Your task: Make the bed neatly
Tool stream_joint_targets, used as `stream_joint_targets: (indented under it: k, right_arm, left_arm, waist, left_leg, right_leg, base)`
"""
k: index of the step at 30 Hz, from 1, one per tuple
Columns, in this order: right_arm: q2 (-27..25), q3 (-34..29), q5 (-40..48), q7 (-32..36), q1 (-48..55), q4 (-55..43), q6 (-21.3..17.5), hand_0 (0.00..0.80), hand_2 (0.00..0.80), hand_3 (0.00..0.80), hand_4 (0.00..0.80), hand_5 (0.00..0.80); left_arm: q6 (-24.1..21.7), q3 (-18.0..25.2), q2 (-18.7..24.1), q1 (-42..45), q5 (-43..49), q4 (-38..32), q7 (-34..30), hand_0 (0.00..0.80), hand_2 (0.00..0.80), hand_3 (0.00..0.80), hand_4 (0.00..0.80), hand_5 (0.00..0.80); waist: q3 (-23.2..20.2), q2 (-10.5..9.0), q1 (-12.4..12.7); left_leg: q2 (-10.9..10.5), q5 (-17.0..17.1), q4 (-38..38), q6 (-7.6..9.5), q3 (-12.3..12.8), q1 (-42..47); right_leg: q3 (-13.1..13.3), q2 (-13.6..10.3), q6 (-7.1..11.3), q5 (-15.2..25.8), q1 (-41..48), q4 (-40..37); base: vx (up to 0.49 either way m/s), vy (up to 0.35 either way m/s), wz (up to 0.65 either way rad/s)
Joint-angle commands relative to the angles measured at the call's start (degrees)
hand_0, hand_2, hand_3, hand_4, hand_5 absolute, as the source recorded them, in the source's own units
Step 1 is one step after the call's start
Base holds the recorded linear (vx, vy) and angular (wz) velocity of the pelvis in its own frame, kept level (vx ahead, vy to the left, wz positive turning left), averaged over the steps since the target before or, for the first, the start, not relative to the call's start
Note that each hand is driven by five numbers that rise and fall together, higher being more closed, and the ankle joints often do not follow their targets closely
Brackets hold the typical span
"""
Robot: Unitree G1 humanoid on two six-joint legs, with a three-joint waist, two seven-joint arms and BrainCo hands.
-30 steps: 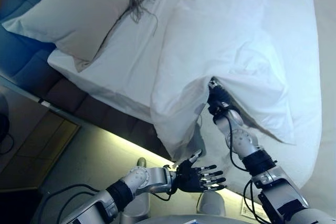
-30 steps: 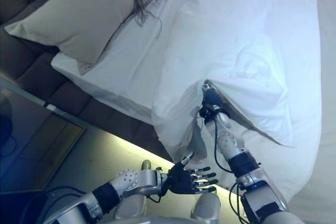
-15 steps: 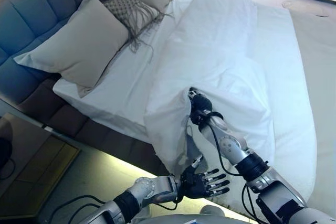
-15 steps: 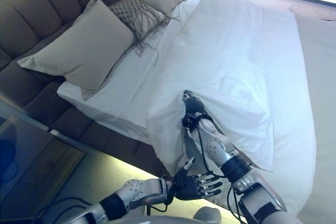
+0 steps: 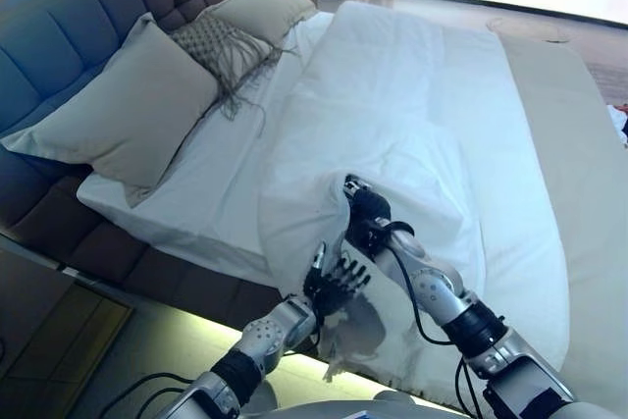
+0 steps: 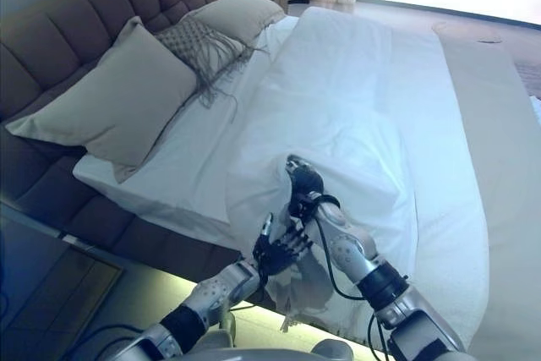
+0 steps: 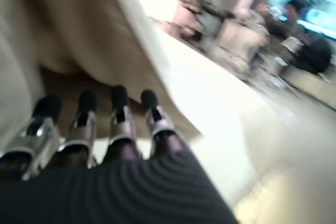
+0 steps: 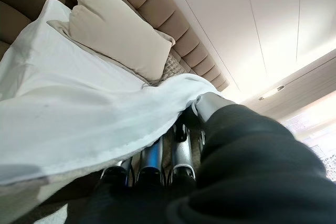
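Observation:
A white duvet [image 5: 392,115] lies rumpled across the bed, its near corner bunched and hanging over the bed's side. My right hand [image 5: 365,215] is shut on that raised corner; the right wrist view shows the cloth [image 8: 79,124] draped over its curled fingers [image 8: 157,161]. My left hand [image 5: 334,284] is just below it, open, with straight fingers pointing up against the hanging fold. In the left wrist view its fingertips [image 7: 84,103] sit close to the cloth [image 7: 68,30].
A large beige pillow [image 5: 118,115], a fringed grey cushion [image 5: 221,41] and a second pillow [image 5: 260,9] lean on the tufted headboard [image 5: 59,36]. The white sheet [image 5: 196,183] is bare beside them. A lit strip runs along the floor [image 5: 167,331] under the bed.
The whole view has shifted, so the camera moved. My left hand has moved across from by the bed's side to the hanging duvet fold under my right hand, which keeps its hold.

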Motion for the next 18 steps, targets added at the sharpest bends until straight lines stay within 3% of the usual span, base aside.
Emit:
stream_joint_targets:
  k: [1,9,14,18]
  right_arm:
    - [0.97,-1.32,-0.67,4.68,-3.71,-9.31,-2.46,0.8,0.8,0.8,0.8,0.8]
    - [1.28,-1.37,-1.35,6.55,-1.18,-9.73,-2.24,0.8,0.8,0.8,0.8,0.8]
    - [0.82,-1.16,-1.15,6.63,0.2,-10.43,-2.03,0.8,0.8,0.8,0.8,0.8]
    - [0.41,-0.69,-0.41,6.85,0.8,-10.41,-2.03,0.8,0.8,0.8,0.8,0.8]
  left_arm:
    - [-8.87,2.47,-3.65,-4.99,-1.64,-0.16,0.29,0.0,0.0,0.0,0.0,0.0]
    - [-14.49,4.74,-2.96,-4.6,-1.64,-3.89,2.44,0.0,0.0,0.0,0.0,0.0]
    - [-14.79,4.99,-2.55,-4.37,-1.64,-3.63,3.76,0.0,0.0,0.0,0.0,0.0]
    - [-12.51,5.5,-2.3,-5.21,-1.64,-2.84,2.59,0.0,0.0,0.0,0.0,0.0]
  waist:
    - [-2.94,0.69,0.21]
    - [-2.76,1.13,0.82]
    - [-2.87,1.16,0.85]
    - [-3.17,1.21,0.81]
  left_leg:
    - [5.38,-1.23,0.47,-0.08,-1.95,3.45]
    - [5.99,-0.59,1.3,-0.49,-1.65,3.0]
    - [6.21,-0.03,0.88,-0.55,-1.06,3.12]
    - [6.48,0.42,0.62,-0.66,-0.63,2.99]
  right_leg:
    - [0.58,-0.98,0.23,13.12,-5.9,-3.42]
    - [-0.8,-0.88,-0.16,12.52,-4.7,-3.08]
    - [-1.58,-0.77,-0.26,12.31,-3.81,-3.5]
    - [-1.9,-0.62,-0.26,12.27,-3.45,-3.82]
  base:
    - [0.043,0.0,-0.05]
    - [0.043,0.009,-0.02]
    - [0.029,0.01,-0.01]
    - [0.0,0.0,0.0]
